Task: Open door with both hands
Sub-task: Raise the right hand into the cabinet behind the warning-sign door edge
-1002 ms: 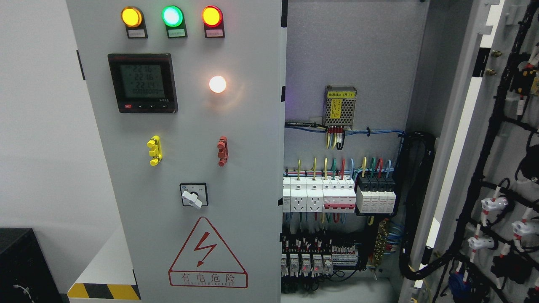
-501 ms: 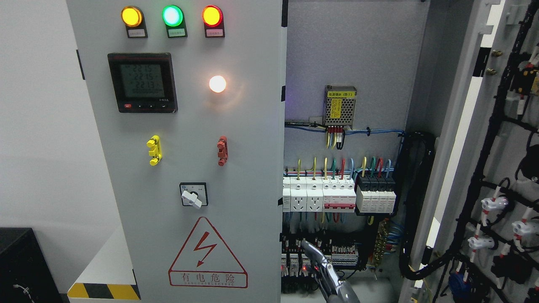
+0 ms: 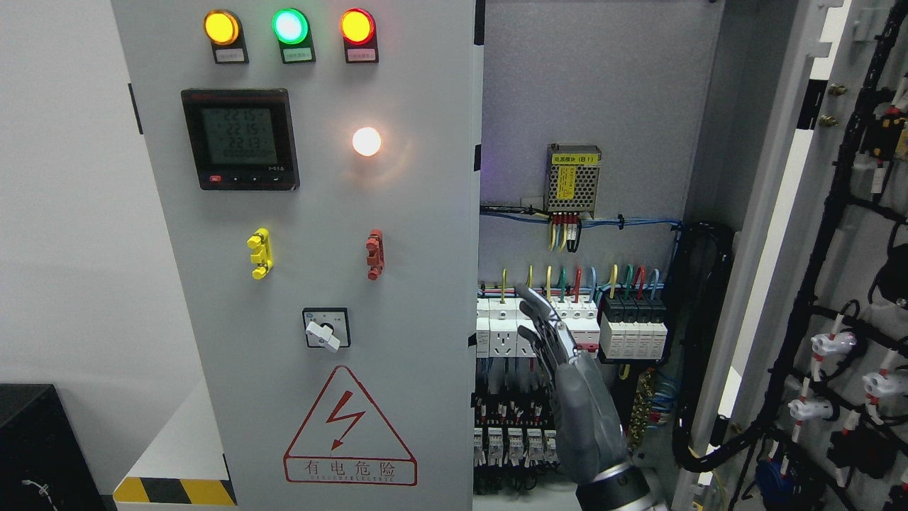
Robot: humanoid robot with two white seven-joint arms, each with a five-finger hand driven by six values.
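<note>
- The left door (image 3: 418, 234) of the grey cabinet is shut. It fills the middle of the view, and its right edge runs straight down beside the open part.
- The right door (image 3: 862, 241) is swung wide open. It stands at the far right with its inner side showing, and a thick black bundle of wires (image 3: 826, 234) runs down it.
- The right hand (image 3: 574, 383) comes up from the bottom edge, just right of the left door's edge. It is inside the open part of the cabinet.
- Its fingers (image 3: 543, 316) are stretched out and loose — they hold nothing. They point up and a little to the left, in front of the row of white switches (image 3: 504, 333).
- I cannot tell if the fingertips touch the switches or the door's edge.
- Just right of the hand is a block of black and white parts (image 3: 633, 330).
- Higher up on the back wall is a small metal box (image 3: 573, 181) with a yellow label.
- On the shut door, at the top, three round lamps glow: yellow (image 3: 222, 28), green (image 3: 290, 27) and red (image 3: 357, 26).
- Below them are a black meter (image 3: 240, 138) with a lit screen and a bright white light (image 3: 367, 141).
- Lower down — a yellow handle (image 3: 259, 253), a red handle (image 3: 374, 254), a white knob (image 3: 325, 328) and a red warning triangle (image 3: 350, 426).
- A black box (image 3: 35, 447) sits in the bottom left corner.
</note>
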